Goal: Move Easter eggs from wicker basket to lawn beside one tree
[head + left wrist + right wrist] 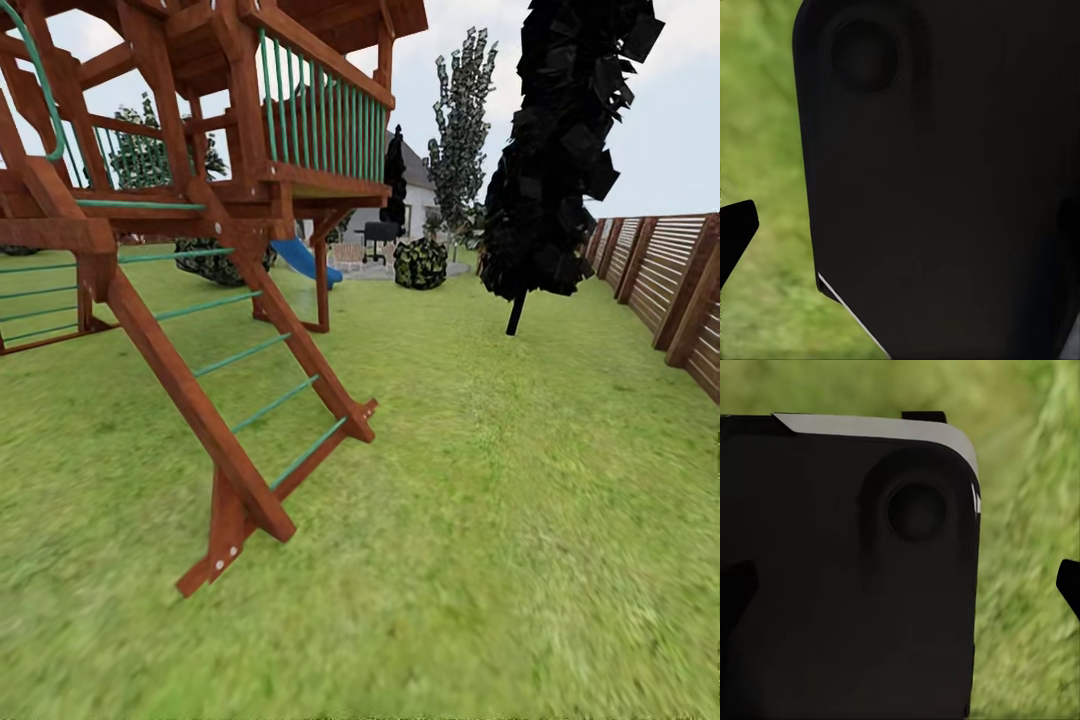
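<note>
Right now you are rolling over the lawn (470, 520) with no eggs or basket to see, and both claws are apart, so you could bump the wooden play frame (230, 400) close by.

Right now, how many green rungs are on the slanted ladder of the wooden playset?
6: lowest rung, four more above it, top rung by the platform. More may be hidden behind the beams of the playset.
</note>
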